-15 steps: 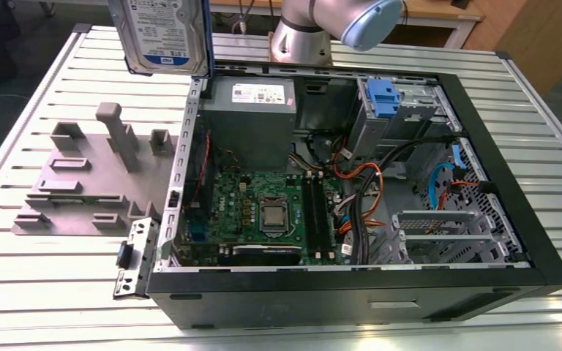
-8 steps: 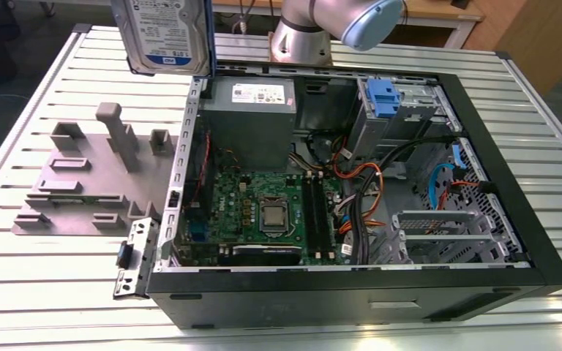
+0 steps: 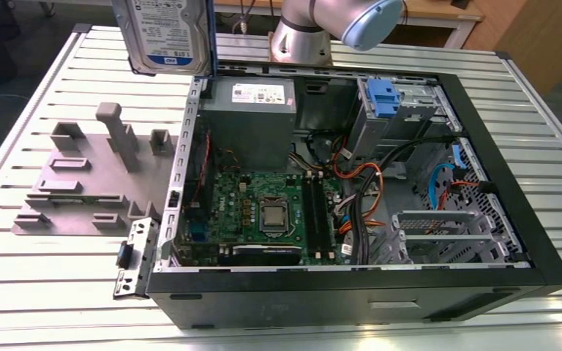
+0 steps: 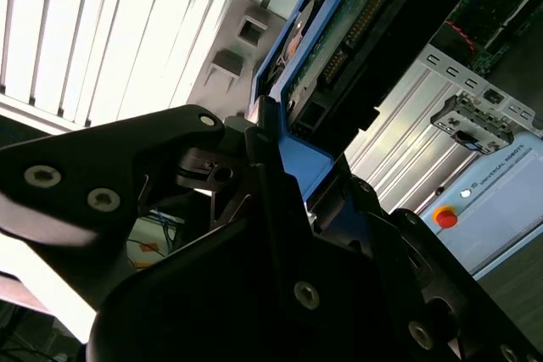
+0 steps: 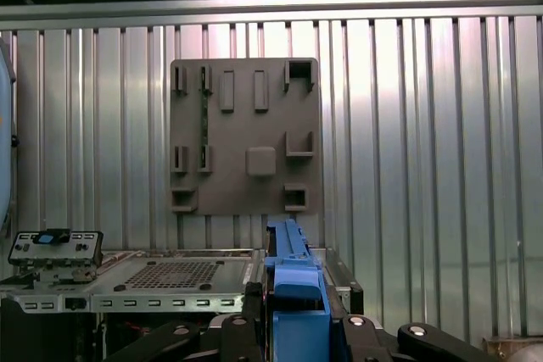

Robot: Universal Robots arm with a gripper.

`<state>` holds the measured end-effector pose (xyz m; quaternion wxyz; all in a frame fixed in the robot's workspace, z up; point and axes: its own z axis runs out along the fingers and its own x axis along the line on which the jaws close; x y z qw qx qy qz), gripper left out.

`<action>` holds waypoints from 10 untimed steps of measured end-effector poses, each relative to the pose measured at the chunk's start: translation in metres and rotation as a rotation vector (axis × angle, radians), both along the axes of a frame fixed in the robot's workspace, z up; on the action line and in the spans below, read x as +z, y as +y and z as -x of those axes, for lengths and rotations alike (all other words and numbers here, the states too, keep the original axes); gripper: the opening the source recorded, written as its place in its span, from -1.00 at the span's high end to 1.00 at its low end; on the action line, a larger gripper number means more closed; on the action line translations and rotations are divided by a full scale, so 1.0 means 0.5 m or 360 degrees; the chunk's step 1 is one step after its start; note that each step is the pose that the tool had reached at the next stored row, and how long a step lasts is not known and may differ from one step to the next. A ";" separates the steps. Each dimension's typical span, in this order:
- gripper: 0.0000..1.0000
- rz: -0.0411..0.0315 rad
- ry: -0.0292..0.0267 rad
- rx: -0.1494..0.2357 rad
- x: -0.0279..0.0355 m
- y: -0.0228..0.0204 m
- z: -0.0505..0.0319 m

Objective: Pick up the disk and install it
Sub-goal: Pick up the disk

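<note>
Disk aloft, clamped by its bracket, above the case's far corner.
Disk (image 3: 164, 36) hangs upright w/ label showing, over the far corner of the open PC case (image 3: 310, 292) on the exterior view's left, well above the grey fixture plate (image 3: 76, 183) beside the case. Gripper (image 5: 293, 298) jaws clenched on the blue bracket (image 4: 297, 154), prob. so drive body & connectors stay free for seating. Arm (image 3: 335, 22) rises behind the case's far wall, joint bent.
</note>
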<state>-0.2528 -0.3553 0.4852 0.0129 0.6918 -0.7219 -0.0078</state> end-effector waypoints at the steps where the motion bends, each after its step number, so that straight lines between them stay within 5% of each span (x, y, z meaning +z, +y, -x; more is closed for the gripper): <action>1: 0.27 0.0000 0.00001 0.0000 0.000 0.0000 -0.001; 10: 0.27 0.0000 0.00000 0.0000 0.000 -0.0001 -0.014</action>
